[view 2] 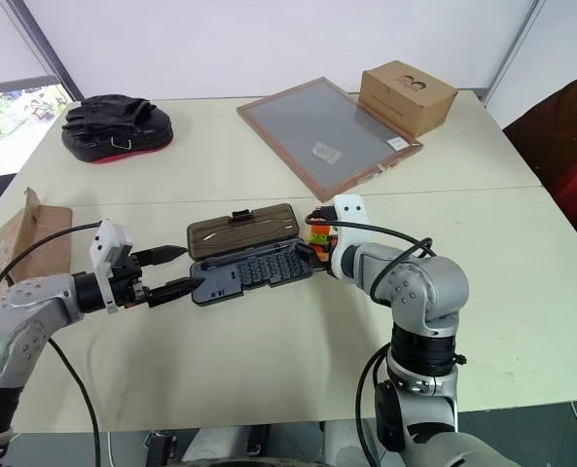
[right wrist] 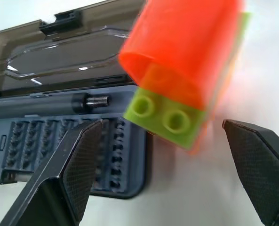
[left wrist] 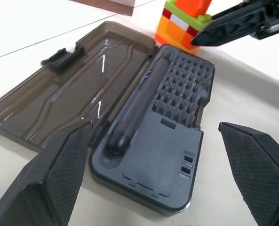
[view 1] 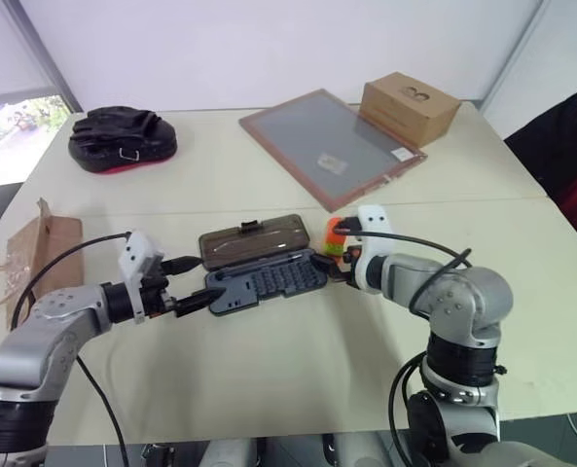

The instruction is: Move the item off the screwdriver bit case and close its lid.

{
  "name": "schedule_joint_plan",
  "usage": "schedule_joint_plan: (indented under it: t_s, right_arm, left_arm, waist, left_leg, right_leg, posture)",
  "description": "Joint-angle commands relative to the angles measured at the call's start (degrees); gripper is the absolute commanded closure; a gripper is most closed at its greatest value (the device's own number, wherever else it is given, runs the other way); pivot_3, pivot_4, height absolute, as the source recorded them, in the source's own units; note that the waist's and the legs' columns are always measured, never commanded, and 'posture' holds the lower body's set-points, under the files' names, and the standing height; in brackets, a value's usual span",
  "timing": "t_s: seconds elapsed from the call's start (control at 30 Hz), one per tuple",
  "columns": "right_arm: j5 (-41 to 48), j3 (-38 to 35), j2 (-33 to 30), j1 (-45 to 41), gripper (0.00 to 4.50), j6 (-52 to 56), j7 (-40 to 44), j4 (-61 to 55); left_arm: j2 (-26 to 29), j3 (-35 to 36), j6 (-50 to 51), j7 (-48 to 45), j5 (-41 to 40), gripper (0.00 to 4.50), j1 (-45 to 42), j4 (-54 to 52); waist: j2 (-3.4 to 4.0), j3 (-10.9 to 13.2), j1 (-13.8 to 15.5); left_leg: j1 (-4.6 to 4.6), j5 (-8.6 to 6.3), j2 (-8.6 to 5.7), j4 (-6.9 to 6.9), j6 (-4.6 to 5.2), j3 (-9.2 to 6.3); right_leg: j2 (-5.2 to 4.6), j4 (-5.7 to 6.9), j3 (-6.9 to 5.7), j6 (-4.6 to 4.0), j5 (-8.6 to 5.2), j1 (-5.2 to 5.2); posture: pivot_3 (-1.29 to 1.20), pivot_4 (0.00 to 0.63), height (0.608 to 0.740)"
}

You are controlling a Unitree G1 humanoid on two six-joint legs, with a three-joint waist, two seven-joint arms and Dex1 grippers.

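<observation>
From the head views, the right gripper (view 1: 333,268) is reaching with jaws wide toward the small orange-and-lime toy block stack (view 1: 336,236), which is sitting at the right end of the dark grey plastic screwdriver bit case (view 1: 266,281); the translucent smoky-brown lid (view 1: 253,239) is lying flat open behind.

The left wrist view is showing the left gripper (left wrist: 160,176) spread wide and empty, straddling the case's near end.

In the right wrist view, the block is standing between the open fingers (right wrist: 73,165), ungripped. Removing the item appears to be the step in hand; next likely needs closing on it and lifting clear.
</observation>
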Motion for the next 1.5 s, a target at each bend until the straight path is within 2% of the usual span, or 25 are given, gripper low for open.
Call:
schedule_joint_plan:
  t_s: [0.03, 0.43, 0.53, 0.67, 0.83, 0.97, 1.07, 1.2, 1.37, 1.5]
  right_arm:
    - [-2.1, 0.4, 0.2, -1.2, 0.23, -2.7, -0.2, 1.0]
    - [-7.6, 0.8, 0.6, -2.0, 0.23, -8.1, -1.0, 5.5]
    - [-8.4, 0.8, 0.8, -2.3, 1.11, -8.9, -0.9, 6.1]
    - [-8.6, 1.8, 0.3, -2.2, 3.12, -9.6, -0.1, 6.2]
    - [-8.7, 3.6, -0.9, -1.8, 3.15, -10.3, 1.3, 5.4]
    - [-9.3, 6.0, -4.5, -1.5, 3.15, -11.4, 2.8, 3.8]
    - [-10.6, 8.7, -11.3, -1.5, 3.15, -13.8, 5.2, 2.4]
    - [-12.0, 8.6, -21.7, -1.4, 3.15, -17.4, 9.4, 3.2]
    - [-14.4, 6.3, -32.6, -1.1, 3.15, -27.4, 15.4, 15.7]
    - [-16.9, 6.9, -35.7, -4.7, 3.15, -38.3, 19.2, 31.7]
  left_arm:
    - [0.1, 1.8, -0.7, 0.4, -0.7, 0.03, 0.6, -2.0]
    - [-0.8, 1.4, -0.7, 1.7, -0.6, 0.03, 1.9, -2.8]
    - [-0.8, 1.3, -0.7, 1.8, -0.5, 0.00, 2.0, -2.8]
    - [-0.9, 1.0, -0.8, 1.9, -0.3, 0.00, 2.1, -2.6]
    - [-1.1, 0.9, -0.8, 2.1, -0.3, 0.00, 2.0, -2.7]
    - [-1.0, 0.9, -0.9, 2.0, -0.3, 0.00, 2.0, -2.6]
    - [-0.8, 0.9, -0.8, 1.9, -0.4, 0.00, 1.5, -2.7]
    - [-0.2, 0.9, 0.0, 1.4, -1.2, 0.00, -0.2, -3.3]
    - [0.3, 0.5, 1.4, 0.8, -1.9, 0.00, -2.9, -3.9]
    - [0.5, 0.1, 1.7, 0.5, -1.9, 0.00, -3.9, -3.1]
  waist:
    - [0.00, 0.0, 0.0]
    - [0.01, 0.0, 0.0]
    - [0.00, 0.0, 0.0]
    - [0.00, 0.0, 0.0]
    - [0.01, 0.0, -0.1]
    - [0.01, 0.0, 0.0]
    - [0.01, 0.0, 0.1]
    - [0.00, 0.0, 0.3]
    - [-0.03, 0.0, 0.3]
    - [-0.01, 0.0, -0.2]
  left_leg:
    - [0.00, 0.00, 0.00, 0.00, 0.00, 0.00]
    - [0.00, 0.02, 0.00, 0.00, -0.03, -0.01]
    - [0.00, 0.02, 0.00, 0.00, -0.03, -0.01]
    - [0.00, 0.02, 0.00, 0.00, -0.04, 0.00]
    - [0.00, 0.02, 0.00, 0.00, -0.03, -0.01]
    - [0.00, 0.02, 0.00, 0.00, -0.04, -0.01]
    - [0.00, 0.02, 0.00, 0.00, -0.04, 0.00]
    - [0.00, 0.02, -0.01, 0.01, -0.03, 0.01]
    - [0.00, 0.02, -0.01, 0.04, -0.02, 0.02]
    - [0.02, 0.02, 0.03, 0.04, -0.01, 0.08]
  right_leg:
    - [0.00, 0.00, 0.00, 0.00, 0.00, 0.00]
    - [0.02, 0.01, -0.01, -0.01, 0.00, 0.00]
    - [0.02, 0.01, 0.00, -0.02, 0.01, 0.00]
    - [0.02, 0.01, 0.00, -0.02, 0.01, 0.00]
    - [0.02, 0.01, 0.00, -0.02, 0.02, 0.00]
    - [0.02, 0.01, -0.01, -0.02, 0.02, 0.00]
    - [0.02, 0.00, -0.01, -0.02, 0.02, 0.01]
    - [0.01, -0.03, -0.02, -0.02, 0.02, 0.04]
    - [0.02, -0.04, -0.03, -0.01, 0.02, 0.08]
    - [0.04, -0.04, 0.00, -0.02, 0.02, 0.08]
  posture:
    - [0.00, 0.150, 0.740]
    - [0.00, 0.150, 0.740]
    - [0.00, 0.150, 0.740]
    - [0.00, 0.150, 0.740]
    - [0.00, 0.150, 0.740]
    - [0.00, 0.150, 0.740]
    - [0.00, 0.150, 0.740]
    - [0.00, 0.150, 0.740]
    - [0.00, 0.150, 0.740]
    - [0.00, 0.150, 0.740]
